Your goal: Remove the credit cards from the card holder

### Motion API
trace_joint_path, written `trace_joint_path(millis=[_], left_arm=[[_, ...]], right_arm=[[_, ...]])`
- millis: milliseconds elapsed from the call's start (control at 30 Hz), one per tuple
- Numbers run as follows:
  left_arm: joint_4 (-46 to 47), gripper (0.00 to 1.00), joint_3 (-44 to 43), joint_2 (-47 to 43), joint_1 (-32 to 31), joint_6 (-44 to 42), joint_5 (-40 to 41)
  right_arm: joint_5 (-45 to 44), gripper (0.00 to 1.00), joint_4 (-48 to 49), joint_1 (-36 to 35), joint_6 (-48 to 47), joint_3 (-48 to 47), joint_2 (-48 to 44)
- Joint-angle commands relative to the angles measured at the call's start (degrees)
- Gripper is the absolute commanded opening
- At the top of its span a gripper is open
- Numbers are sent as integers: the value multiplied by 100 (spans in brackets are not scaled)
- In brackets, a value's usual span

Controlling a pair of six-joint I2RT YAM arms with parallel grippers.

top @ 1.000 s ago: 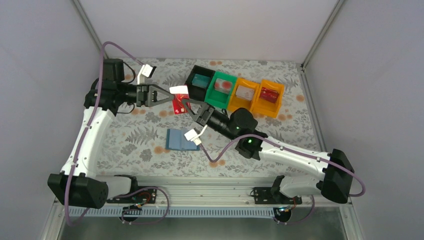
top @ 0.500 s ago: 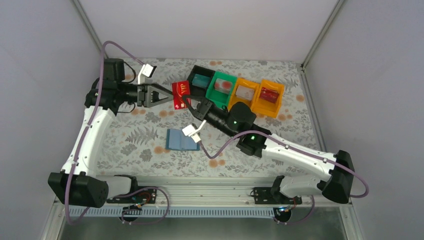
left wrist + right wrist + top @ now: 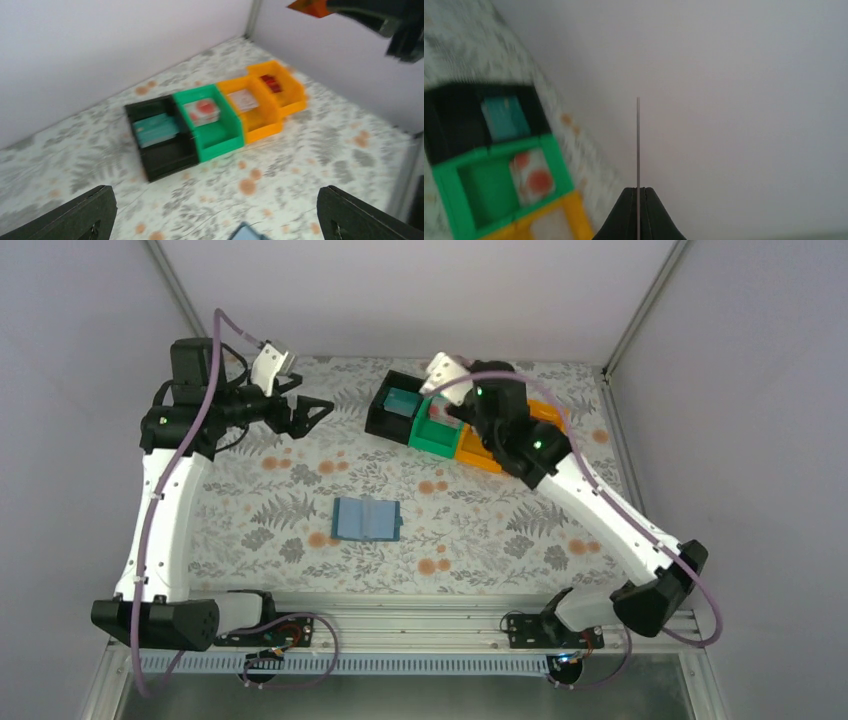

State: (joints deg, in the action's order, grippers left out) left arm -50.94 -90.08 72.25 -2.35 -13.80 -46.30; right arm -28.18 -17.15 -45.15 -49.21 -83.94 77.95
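Clearly, your right gripper (image 3: 638, 192) was clamped on a card (image 3: 638, 145), edge-on over the green bin (image 3: 432, 440); your left gripper (image 3: 312, 410) gaped empty; the card holder (image 3: 366, 520) lay open mid-table, well apart from both.

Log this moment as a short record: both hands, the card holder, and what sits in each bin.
left hand: open, empty, raised at far left
right hand: shut on a thin card seen edge-on, over the bins
card holder: lying open on the table, touched by neither hand
black bin: teal card
green bin: pale card with red marks
middle orange bin: pale card
end orange bin: red card
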Motion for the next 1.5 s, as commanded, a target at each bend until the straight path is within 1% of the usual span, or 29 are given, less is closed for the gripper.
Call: trace_joint_path(millis=[0, 100, 167, 300, 433, 533, 667, 933, 1100, 1267, 1400, 1433, 1467], left_arm=[[273, 100, 402, 17, 41, -645, 1371], [425, 100, 719, 82, 57, -722, 1413], [553, 100, 944, 67, 74, -728, 1431], [796, 100, 1395, -63, 98, -744, 1381], [859, 100, 1625, -79, 123, -816, 1260], [879, 100, 1668, 16, 138, -817, 1147], [853, 100, 1612, 180, 154, -825, 1080], [764, 100, 1567, 225, 186, -870, 943], [735, 100, 1514, 310, 216, -879, 900], [708, 100, 1503, 330, 231, -900, 867], [692, 100, 1494, 366, 235, -913, 831], [691, 100, 1493, 375, 235, -914, 825], [690, 100, 1494, 387, 242, -914, 818]], right_arm=[[33, 4, -2244, 1162, 2659, -404, 583], [364, 4, -2992, 2006, 3301, -819, 1306], [599, 4, -3226, 2419, 3471, -905, 1654], [669, 4, -3284, 3016, 3639, -1032, 2273], [325, 4, -3164, 3367, 3559, -1081, 2664], [35, 4, -3124, 3452, 3447, -1142, 3114], [-13, 4, -3076, 3485, 3375, -1448, 3654], [-1252, 4, -2904, 3500, 3241, -1729, 4255], [-1335, 4, -2686, 3512, 3123, -1698, 4535], [-1599, 4, -2631, 3506, 3047, -1929, 4854], [-1686, 4, -2530, 3515, 2948, -1943, 4973], [-1721, 4, -2504, 3522, 2925, -1950, 4986], [-1739, 7, -2441, 3523, 2903, -1946, 4992]])
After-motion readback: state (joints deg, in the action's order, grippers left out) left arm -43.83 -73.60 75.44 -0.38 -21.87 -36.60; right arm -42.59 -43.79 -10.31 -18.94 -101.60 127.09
